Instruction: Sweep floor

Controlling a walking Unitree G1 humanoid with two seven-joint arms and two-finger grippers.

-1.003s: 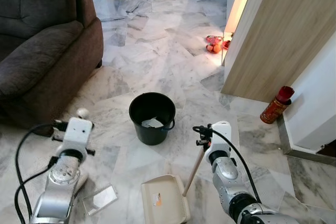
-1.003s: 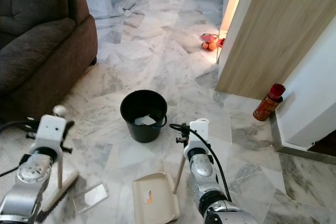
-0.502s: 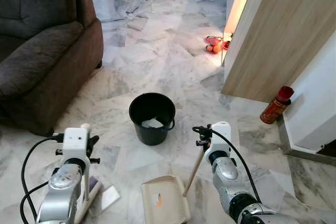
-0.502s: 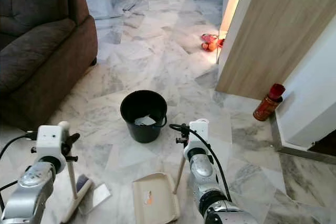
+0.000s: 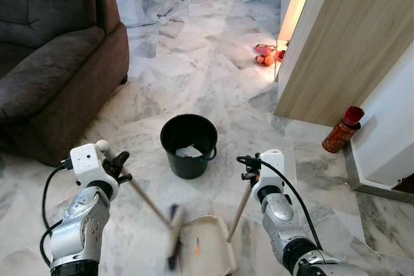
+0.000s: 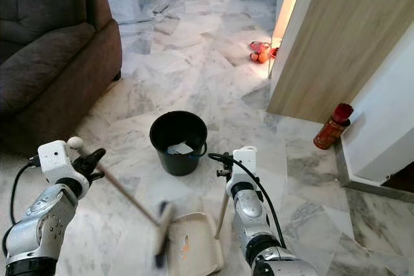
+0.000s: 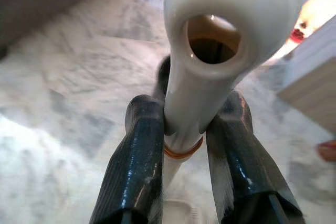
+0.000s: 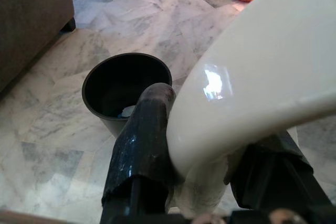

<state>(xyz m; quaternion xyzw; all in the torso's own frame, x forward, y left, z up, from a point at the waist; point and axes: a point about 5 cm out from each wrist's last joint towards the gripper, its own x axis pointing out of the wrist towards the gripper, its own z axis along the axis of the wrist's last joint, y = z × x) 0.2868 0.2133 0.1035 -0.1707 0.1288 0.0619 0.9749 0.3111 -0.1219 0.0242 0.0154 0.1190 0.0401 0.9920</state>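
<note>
While clamped around the cream handle top of the broom, the left gripper hangs low at the robot's left, fingers pressed against either side of the grip just under its hanging hole; slants down from there toward the middle, the thin stick ending in a dark, blurred head at the left edge of the dustpan; lies flat on the marble floor, this cream pan, close in front of the robot and just this side of the black bucket; rises from the pan's right rear up to the right gripper, a wooden stick with a cream grip at the top; closed on that grip, the right gripper's black fingers, one on each side; stands upright between the two arms, the bucket, with something pale in its bottom; fills the left side, a dark brown sofa, its corner near the left arm; stands to the right, a light wooden panel, with a red canister upright at its foot beside the white wall; lie farther off by the panel's far end, a few small red and orange things, too small to name.
</note>
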